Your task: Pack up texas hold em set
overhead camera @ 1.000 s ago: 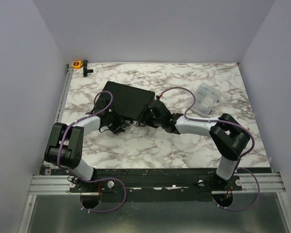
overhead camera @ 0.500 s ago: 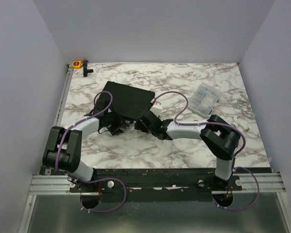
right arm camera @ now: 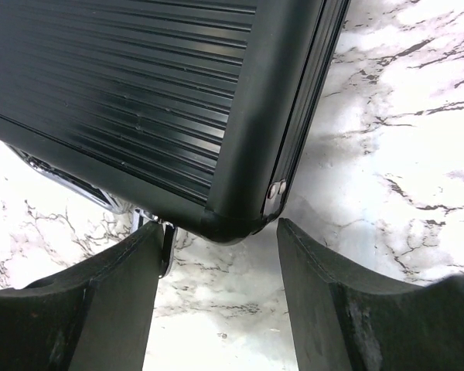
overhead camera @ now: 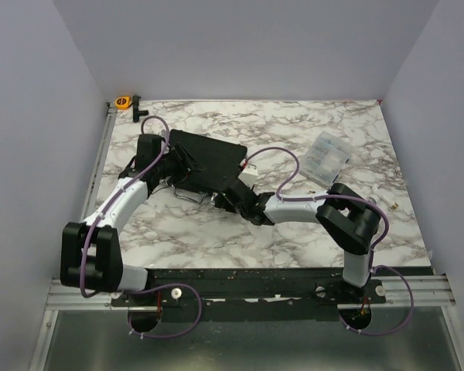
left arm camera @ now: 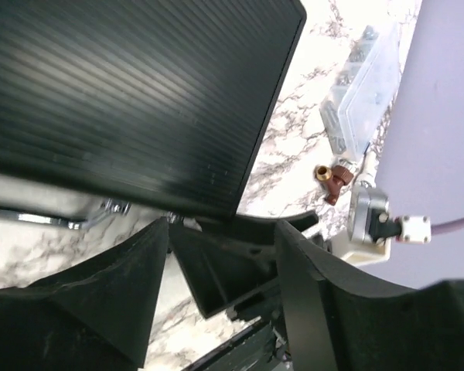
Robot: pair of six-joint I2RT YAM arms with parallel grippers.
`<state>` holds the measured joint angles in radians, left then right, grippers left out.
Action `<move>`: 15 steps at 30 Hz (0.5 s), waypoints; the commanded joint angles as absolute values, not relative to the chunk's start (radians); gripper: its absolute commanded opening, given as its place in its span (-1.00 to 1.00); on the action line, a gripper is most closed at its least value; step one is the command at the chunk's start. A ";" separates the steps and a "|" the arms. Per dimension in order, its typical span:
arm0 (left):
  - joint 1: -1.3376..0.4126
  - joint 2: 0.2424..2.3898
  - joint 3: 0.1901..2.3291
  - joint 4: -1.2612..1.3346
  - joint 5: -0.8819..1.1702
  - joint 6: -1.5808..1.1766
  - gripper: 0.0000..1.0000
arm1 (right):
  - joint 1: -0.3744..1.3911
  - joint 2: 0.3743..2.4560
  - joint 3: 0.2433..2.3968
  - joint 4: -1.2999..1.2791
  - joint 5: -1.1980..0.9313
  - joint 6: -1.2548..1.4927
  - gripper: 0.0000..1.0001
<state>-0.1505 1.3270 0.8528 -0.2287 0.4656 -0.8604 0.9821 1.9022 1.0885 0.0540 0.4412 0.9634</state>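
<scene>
case (overhead camera: 205, 158) shut (ribbed lid) | L claw (left arm camera: 220, 232) released; R claw (right arm camera: 216, 232) released, straddling corner

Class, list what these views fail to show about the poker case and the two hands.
1. Contents of the case: every view, the shut lid hides them.
2. Chrome fitting: right wrist view, mostly under the case's edge; latch or handle, unclear.
3. Left hand and right hand: top view, dark against the dark case, contact unreadable.
</scene>
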 commanded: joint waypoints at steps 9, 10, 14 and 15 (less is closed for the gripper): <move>-0.090 1.639 0.953 -0.157 0.544 -0.856 -0.10 | 0.983 1.998 0.995 0.040 0.481 0.854 0.04; -0.083 1.656 0.959 -0.189 0.529 -0.856 -0.10 | 0.983 1.998 0.989 0.050 0.482 0.846 0.05; -0.069 1.690 0.971 -0.276 0.483 -0.859 -0.11 | 0.983 1.966 0.956 0.085 0.461 0.793 0.13; -0.068 1.692 0.968 -0.287 0.478 -0.857 -0.11 | 0.982 1.944 0.949 0.090 0.452 0.784 0.15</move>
